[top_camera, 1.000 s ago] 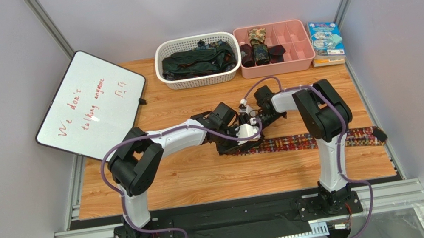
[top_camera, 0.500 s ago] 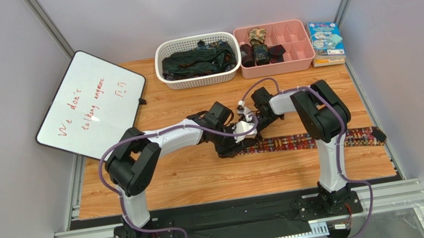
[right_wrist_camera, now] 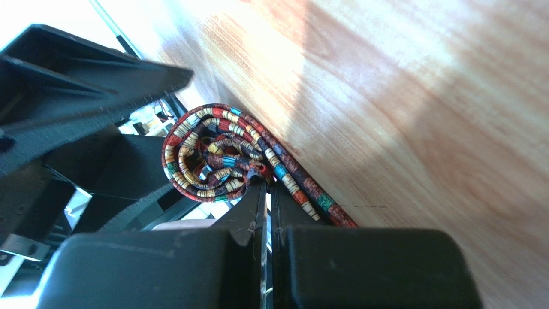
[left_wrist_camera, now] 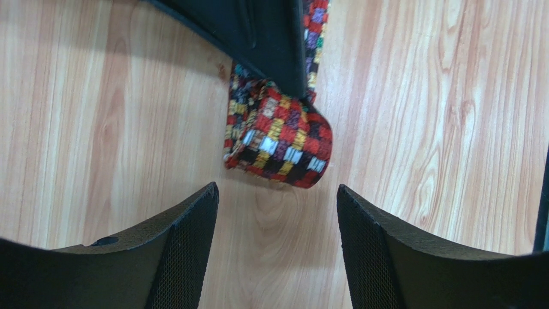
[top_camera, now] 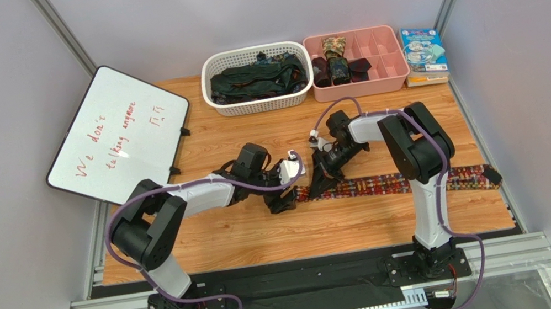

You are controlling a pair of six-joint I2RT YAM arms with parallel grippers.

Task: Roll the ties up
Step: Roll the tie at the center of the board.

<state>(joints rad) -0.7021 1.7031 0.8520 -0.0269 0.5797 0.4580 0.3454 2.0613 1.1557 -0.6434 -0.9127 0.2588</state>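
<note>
The red-orange-yellow patterned tie (top_camera: 393, 183) lies flat along the table, its left end wound into a small coil (left_wrist_camera: 278, 136). My right gripper (top_camera: 320, 183) is shut on the coil's inner turns (right_wrist_camera: 212, 154) and stands over it; its fingertips (right_wrist_camera: 260, 193) are pressed together. My left gripper (left_wrist_camera: 277, 190) is open and empty. It sits just left of the coil, apart from it, with bare wood between its pads (left_wrist_camera: 187, 244). In the top view the left gripper (top_camera: 283, 187) is beside the tie's rolled end.
A white basket (top_camera: 260, 105) of dark ties and a pink divided tray (top_camera: 377, 85) with rolled ties stand at the back. A whiteboard (top_camera: 116, 135) leans at the back left. Books (top_camera: 423, 52) lie at the back right.
My left arm has drawn back to the left, off the coil, with its gripper now open. My right gripper has stayed on the rolled end.
</note>
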